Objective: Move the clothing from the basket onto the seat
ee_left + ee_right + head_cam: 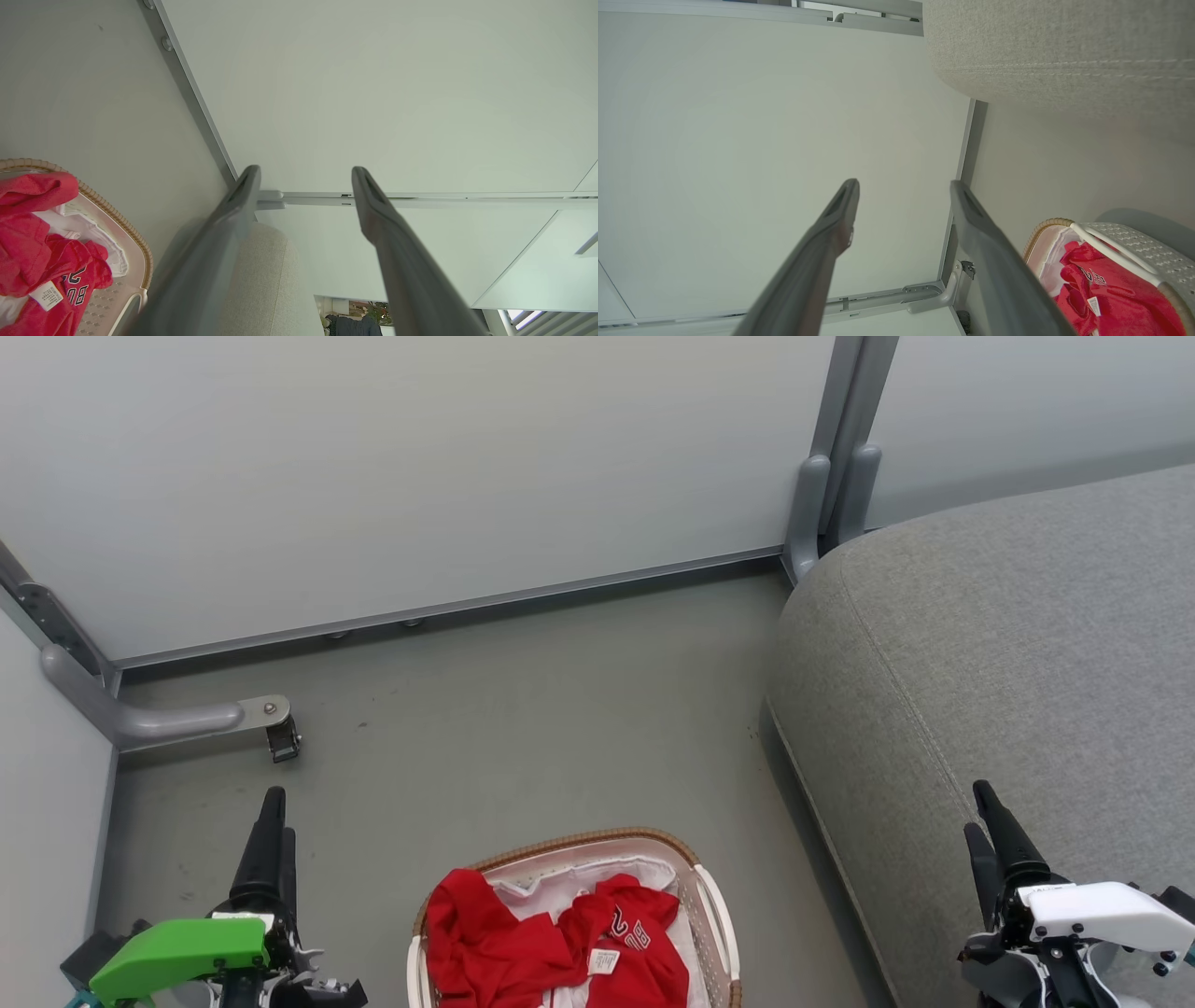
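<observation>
Entry, floor corner beside a sofa.

1. Left claw (280,812): green-cased, its 2 dark fingers spread wide and empty. It hung above the grey floor (523,709), apart from everything.

2. Right claw (977,807): white-cased, its 2 fingers likewise spread wide and empty.

3. Clothing (551,943): red garments with white trim, crumpled in the basket. They lay between the 2 claws, right of the left claw, left of the right claw and behind both sets of fingertips. 1 piece showed dark white-outlined numerals and a small white tag (603,960).

4. Basket (597,838): white perforated plastic with a brown woven rim and a white liner (579,882). It stood on the floor, touching neither claw.

5. Seat (1027,644): a large grey cushion with a stitched seam. It lay beneath and ahead of the right claw, well right of the left claw.

6. Pale wall panels (420,476): ahead of both claws.
</observation>
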Controlling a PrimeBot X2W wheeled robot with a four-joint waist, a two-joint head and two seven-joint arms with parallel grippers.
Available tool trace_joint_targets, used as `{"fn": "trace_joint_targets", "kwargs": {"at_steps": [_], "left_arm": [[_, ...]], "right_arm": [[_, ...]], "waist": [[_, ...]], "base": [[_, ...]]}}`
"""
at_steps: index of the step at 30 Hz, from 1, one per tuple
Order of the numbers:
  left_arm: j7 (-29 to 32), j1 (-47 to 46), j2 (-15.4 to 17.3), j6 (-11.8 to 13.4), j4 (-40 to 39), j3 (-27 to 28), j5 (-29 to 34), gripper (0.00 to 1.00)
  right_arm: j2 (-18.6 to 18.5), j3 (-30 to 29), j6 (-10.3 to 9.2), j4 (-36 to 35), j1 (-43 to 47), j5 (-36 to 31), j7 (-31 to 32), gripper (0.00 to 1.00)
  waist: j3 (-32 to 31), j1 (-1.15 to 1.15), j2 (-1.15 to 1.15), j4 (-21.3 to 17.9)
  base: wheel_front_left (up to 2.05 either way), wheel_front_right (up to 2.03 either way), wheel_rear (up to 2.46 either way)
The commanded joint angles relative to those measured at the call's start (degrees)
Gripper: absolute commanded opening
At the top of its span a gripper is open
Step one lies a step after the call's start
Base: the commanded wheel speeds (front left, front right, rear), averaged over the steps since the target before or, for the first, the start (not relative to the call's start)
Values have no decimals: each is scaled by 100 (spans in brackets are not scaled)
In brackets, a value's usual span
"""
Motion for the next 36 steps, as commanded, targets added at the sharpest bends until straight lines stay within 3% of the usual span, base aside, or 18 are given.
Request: {"fn": "trace_joint_targets", "kwargs": {"at_steps": [1,17,36], "left_arm": [[-78,-29,22,-8,-138,-33,162,100],[-450,-32,33,69,-486,-134,1506,100],[-819,86,45,598,-804,-518,3520,100]], "right_arm": [[-47,-33,0,-106,-38,-170,-83,100],[-63,-156,1,-445,-72,-1685,-459,100],[-77,117,1,-742,17,-3766,-833,100]], "waist": [[3,0,0,2],[25,0,0,18],[63,0,0,28]], "base": [[0,0,0],[0,0,0],[0,0,0]]}}
